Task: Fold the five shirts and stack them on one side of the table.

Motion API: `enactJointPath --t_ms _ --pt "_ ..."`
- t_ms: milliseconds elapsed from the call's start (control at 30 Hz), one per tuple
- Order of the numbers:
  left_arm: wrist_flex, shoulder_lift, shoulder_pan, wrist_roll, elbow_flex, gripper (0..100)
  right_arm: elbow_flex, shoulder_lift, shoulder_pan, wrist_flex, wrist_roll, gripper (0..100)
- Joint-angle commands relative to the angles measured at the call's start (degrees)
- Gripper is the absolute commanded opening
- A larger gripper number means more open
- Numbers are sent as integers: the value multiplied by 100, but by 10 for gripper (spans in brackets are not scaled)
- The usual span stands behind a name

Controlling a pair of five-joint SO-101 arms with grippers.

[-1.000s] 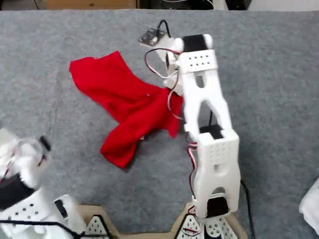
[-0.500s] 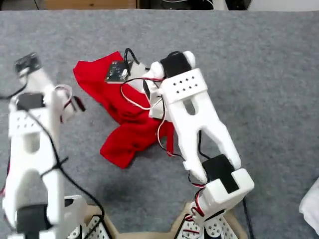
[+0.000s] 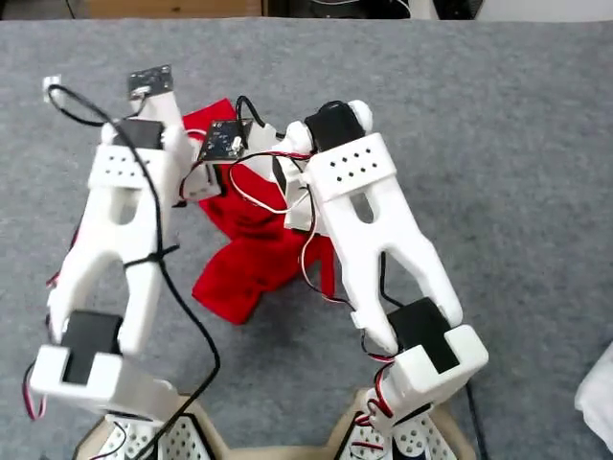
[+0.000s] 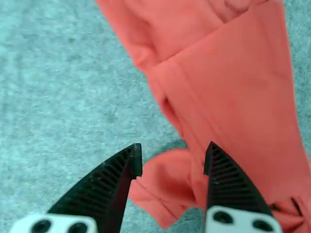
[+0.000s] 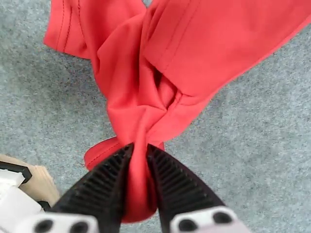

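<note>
A crumpled red shirt (image 3: 254, 254) lies on the grey table (image 3: 517, 144), partly under both white arms. My right gripper (image 5: 140, 158) is shut on a bunched fold of the red shirt (image 5: 160, 63), with cloth pinched between its black fingers (image 5: 167, 177). In the high view the right arm reaches over the shirt's middle. My left gripper (image 4: 172, 160) stands open just above a small folded corner of the red shirt (image 4: 228, 82), its black fingertips (image 4: 124, 167) either side of the cloth edge. The left arm comes in from the near left.
A bit of white cloth (image 3: 599, 388) shows at the table's right edge. The arm bases (image 3: 287, 446) stand at the near edge. Bare grey mat spreads to the right and far side.
The left arm has swung in from the near left up to the shirt's left part. The right arm pulled the shirt's middle toward the left and has since held still.
</note>
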Motion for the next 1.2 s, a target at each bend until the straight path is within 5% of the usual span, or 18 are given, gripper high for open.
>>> enactJointPath --t_ms 0,500,1167 --pt "35 382 44 62 -668 219 13 -374 -57 70 62 9" --pt "70 1877 44 53 -2013 214 13 -374 -57 70 62 9" --pt "-281 2308 -105 62 -2057 203 13 -374 -48 70 62 9"
